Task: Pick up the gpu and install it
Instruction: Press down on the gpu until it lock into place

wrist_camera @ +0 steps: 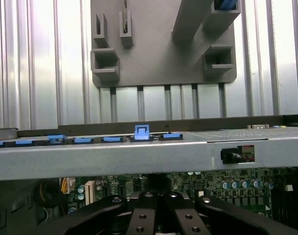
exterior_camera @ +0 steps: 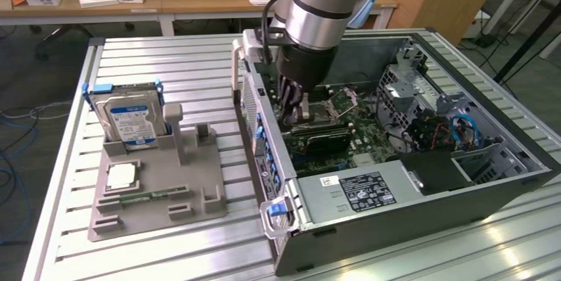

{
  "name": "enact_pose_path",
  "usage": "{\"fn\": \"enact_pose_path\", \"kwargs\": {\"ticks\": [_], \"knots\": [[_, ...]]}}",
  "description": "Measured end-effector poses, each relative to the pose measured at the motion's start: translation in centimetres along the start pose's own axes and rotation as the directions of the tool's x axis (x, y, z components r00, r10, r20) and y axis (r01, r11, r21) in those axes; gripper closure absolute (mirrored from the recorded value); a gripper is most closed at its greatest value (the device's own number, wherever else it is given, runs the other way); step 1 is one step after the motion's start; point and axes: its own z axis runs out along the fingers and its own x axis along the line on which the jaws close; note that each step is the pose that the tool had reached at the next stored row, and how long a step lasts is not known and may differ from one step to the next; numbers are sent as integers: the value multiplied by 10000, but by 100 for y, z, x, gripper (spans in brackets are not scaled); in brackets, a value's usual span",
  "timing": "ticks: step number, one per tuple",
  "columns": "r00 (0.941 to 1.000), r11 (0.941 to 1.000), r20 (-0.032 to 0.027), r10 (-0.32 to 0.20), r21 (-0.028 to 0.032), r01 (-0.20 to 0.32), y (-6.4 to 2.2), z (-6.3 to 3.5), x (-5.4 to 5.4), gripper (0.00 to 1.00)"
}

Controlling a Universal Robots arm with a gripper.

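Inside open grey computer case [exterior_camera: 491, 189] on slatted metal bench [exterior_camera: 157, 64], black gripper [exterior_camera: 293, 113] lowered over green motherboard [exterior_camera: 368, 140]. Fingers' state: closed, empty. Black gpu card [exterior_camera: 322, 138] lying off to the side of gripper.

Black gpu [exterior_camera: 322, 138] (flat card), lying low inside the case, on the motherboard

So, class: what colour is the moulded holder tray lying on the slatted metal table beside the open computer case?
Plain grey, the moulded holder tray; the exterior view shows it best.
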Motion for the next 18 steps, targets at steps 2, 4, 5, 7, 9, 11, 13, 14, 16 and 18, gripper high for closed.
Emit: {"fn": "enact_pose_path", "kwargs": {"ticks": [2,4,5,7,9,11,13,14,16,18], "knots": [[10000,10000,17,-2,-1,2,1,0,-14,89],[10000,10000,18,-4,-16,4,2,0,-14,89],[10000,10000,16,-3,-49,4,4,0,-14,89],[10000,9999,9,-3,-156,3,6,1,-14,89],[10000,9996,-2,-6,-283,6,6,1,-13,89],[10000,9995,-6,-4,-325,4,8,0,-13,89],[10000,9995,-6,-3,-327,2,8,0,-13,89],[10000,9995,-5,-3,-327,2,8,0,-13,89],[10000,9995,-4,-2,-326,1,8,1,-13,89],[10000,9995,-3,-1,-326,1,8,2,-12,89]]}}
